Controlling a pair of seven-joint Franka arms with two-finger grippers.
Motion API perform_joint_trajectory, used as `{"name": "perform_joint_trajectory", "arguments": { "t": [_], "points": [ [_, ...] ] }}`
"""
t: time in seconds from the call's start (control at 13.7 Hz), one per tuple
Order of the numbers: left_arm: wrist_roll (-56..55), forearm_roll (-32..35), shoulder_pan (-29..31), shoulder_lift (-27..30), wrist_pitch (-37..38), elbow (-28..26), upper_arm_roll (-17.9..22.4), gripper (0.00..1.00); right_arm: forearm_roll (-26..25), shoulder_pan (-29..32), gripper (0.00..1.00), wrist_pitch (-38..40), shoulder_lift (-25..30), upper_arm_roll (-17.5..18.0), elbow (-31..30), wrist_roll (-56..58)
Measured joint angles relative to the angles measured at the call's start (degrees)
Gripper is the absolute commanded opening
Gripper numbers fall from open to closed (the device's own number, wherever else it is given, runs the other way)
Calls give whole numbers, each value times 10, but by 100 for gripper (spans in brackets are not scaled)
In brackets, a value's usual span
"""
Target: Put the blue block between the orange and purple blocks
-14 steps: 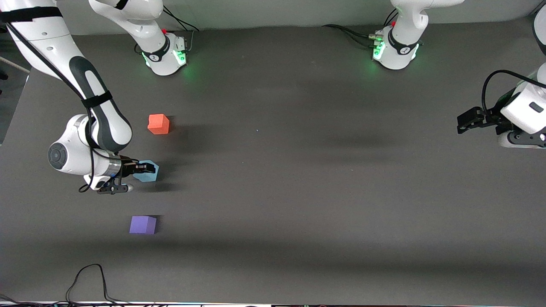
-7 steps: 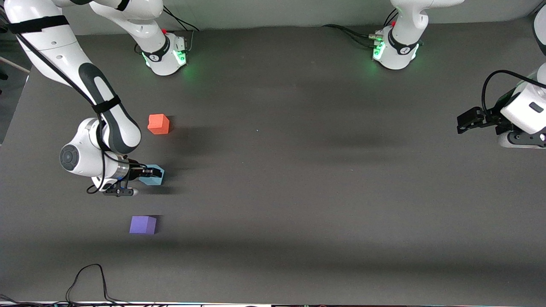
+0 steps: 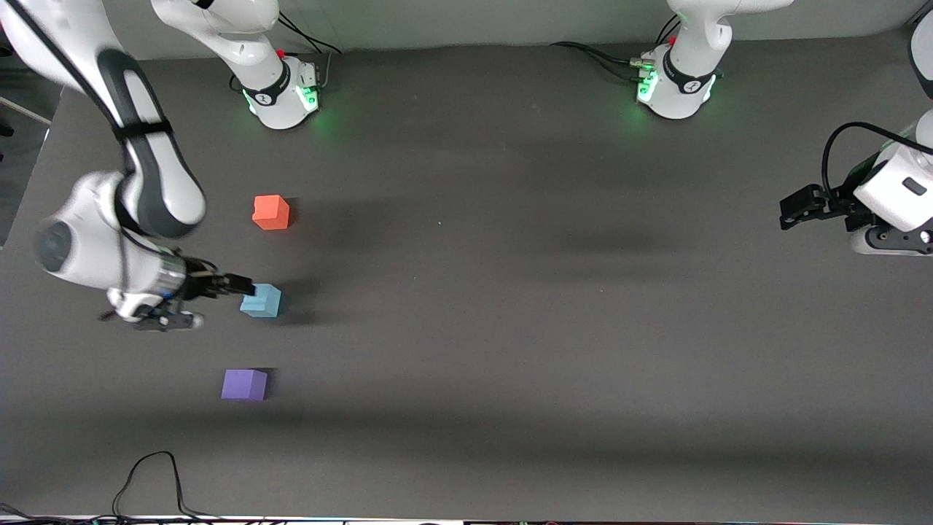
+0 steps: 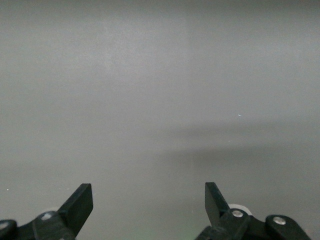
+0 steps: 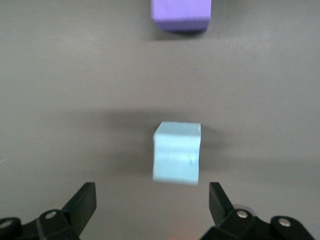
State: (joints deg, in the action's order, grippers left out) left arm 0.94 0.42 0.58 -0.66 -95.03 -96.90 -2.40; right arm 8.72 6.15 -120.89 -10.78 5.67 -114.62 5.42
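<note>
Here, item by item: my right fingers (image 3: 240, 286) stood wide apart and held nothing, well above the blue block (image 3: 261, 300). That block sat on the worktop (image 3: 510, 292) between the orange block (image 3: 271, 212), farther from the front camera, and the purple block (image 3: 244, 384), nearer to it. My left fingers (image 3: 791, 209) waited, spread and empty, over the left arm's end.
</note>
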Motion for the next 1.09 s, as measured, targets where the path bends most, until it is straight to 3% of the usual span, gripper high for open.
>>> {"name": "perform_joint_trajectory", "arguments": {
  "t": [0.15,0.29,0.51,0.66,0.87,1.09],
  "points": [
    [0,0,0,0,0,0,0,100,-20,-2,100,84,104,4,6,0],
    [0,0,0,0,0,0,0,100,-27,-14,100,146,173,5,17,0],
    [0,0,0,0,0,0,0,100,-39,-41,100,206,205,1,50,1],
    [0,0,0,0,0,0,0,100,-43,-108,100,212,202,-40,58,0],
    [0,0,0,0,0,0,0,100,-46,-218,100,224,194,-152,66,0],
    [0,0,0,0,0,0,0,100,-46,-228,100,234,190,-176,77,0]
  ]
}}
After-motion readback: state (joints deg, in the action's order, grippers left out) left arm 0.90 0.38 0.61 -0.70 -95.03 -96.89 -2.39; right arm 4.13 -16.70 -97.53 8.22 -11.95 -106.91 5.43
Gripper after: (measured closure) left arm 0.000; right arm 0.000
